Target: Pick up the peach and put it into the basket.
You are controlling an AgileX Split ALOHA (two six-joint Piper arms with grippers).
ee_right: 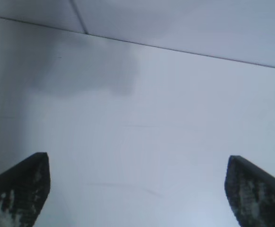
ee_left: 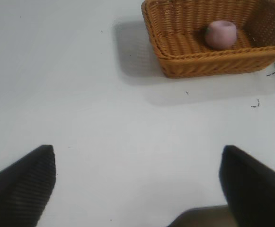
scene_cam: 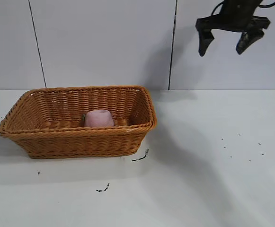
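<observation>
On the white table (scene_cam: pixel 213 179) the wicker basket (scene_cam: pixel 80 142) holds the peach (scene_cam: pixel 99 118) on its floor, my right gripper (scene_cam: pixel 225 46) hangs high with jaws spread and empty, my left gripper (ee_left: pixel 137 182) likewise agape.

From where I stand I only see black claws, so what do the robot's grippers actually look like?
The right gripper is matte black, with two tapering, wedge-shaped fingers under a dark block and a black cable looping above. Close up, its fingers show pale scuffs. The left gripper has the same black pointed fingers, finely ribbed on their faces. No lettering or coloured markings are visible.
</observation>
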